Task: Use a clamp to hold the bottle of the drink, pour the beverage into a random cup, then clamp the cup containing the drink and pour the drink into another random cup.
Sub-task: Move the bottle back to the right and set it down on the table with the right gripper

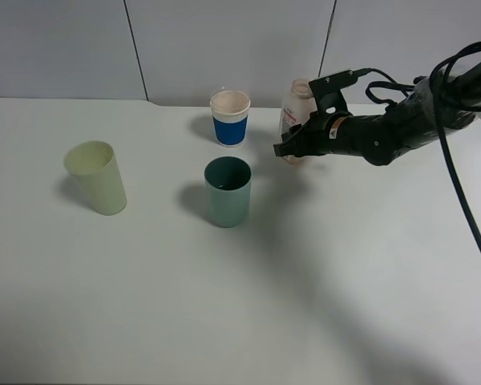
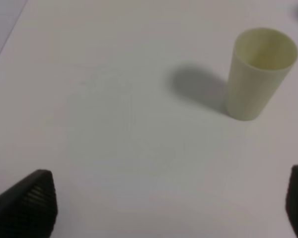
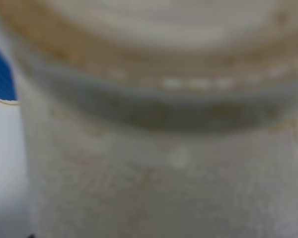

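the right gripper (image 1: pixel 292 147) is closed on the lower body of the bottle (image 1: pixel 298 98), which sits roughly upright between the jaws, at two o'clock from the teal cup (image 1: pixel 228 191). the left gripper (image 2: pixel 169 208) is spread wide and empty, with the pale yellow cup (image 2: pixel 260 72) well beyond its tips.

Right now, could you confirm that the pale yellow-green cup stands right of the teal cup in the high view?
Not quite: the pale yellow-green cup stands left of the teal cup, as the exterior high view shows.
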